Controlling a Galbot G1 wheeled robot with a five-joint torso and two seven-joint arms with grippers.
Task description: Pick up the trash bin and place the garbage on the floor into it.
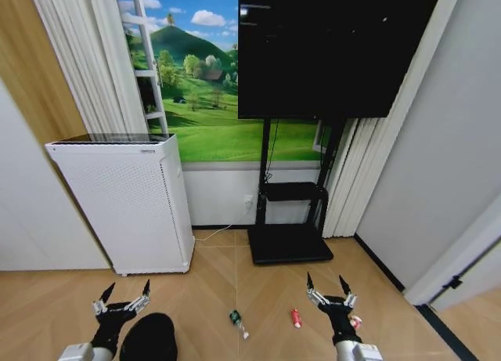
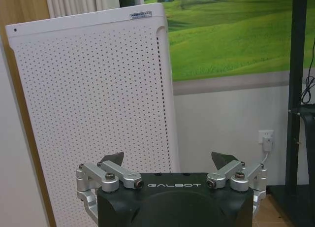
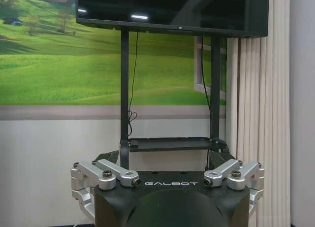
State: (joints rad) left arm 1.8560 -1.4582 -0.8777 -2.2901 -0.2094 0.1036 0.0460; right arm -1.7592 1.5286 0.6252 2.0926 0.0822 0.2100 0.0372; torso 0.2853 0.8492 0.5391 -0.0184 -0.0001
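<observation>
The trash bin (image 1: 150, 337), black and rounded, stands on the wooden floor at the near left. My left gripper (image 1: 125, 290) hovers open just beside it, over its left side. Three garbage pieces lie on the floor: a green and white one (image 1: 237, 320), a red one (image 1: 296, 318), and a red and white one (image 1: 357, 323) partly behind my right wrist. My right gripper (image 1: 325, 283) is open, between the last two pieces. In the wrist views the left gripper (image 2: 170, 160) and the right gripper (image 3: 165, 158) hold nothing and face the wall.
A tall white perforated appliance (image 1: 129, 200) stands against the wall at the left. The black TV stand (image 1: 290, 240) with its flat base sits ahead, under a large screen (image 1: 329, 48). A grey wall and door frame (image 1: 446, 251) close off the right.
</observation>
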